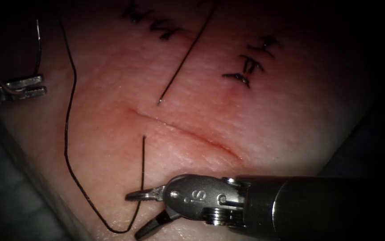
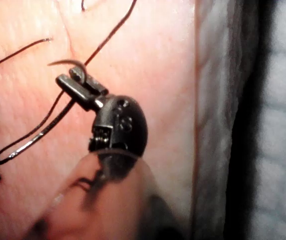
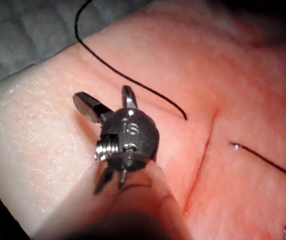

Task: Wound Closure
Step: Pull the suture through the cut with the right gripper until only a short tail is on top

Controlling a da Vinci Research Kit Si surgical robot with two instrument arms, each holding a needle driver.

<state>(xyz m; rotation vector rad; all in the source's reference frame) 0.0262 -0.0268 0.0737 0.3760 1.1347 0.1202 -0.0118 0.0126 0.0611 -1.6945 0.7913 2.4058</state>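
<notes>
My left tool (image 1: pixel 44 85) is at the far left, above the tissue near its edge, its jaws shut on the curved needle (image 1: pixel 38 44) near one end. The needle rises clear of the tissue (image 1: pixel 290 111). The left wrist view shows the same jaws (image 2: pixel 67 79) clamped on the needle (image 2: pixel 65 62). Black thread (image 1: pixel 67 134) loops down the left side and enters the tissue on the near side of the cut (image 1: pixel 188 134). A second strand (image 1: pixel 183 58) leaves the tissue on the far side of the cut. My right tool (image 1: pixel 132 216) lies low beside the loop, jaws open and holding nothing, as in its wrist view (image 3: pixel 101 93).
Two rows of finished black stitches (image 1: pixel 156 27) (image 1: pixel 250 58) sit on the far part of the tissue. A faint red fluid tints the cut (image 3: pixel 203 150). The tissue's left edge drops to dark cloth (image 1: pixel 18 196).
</notes>
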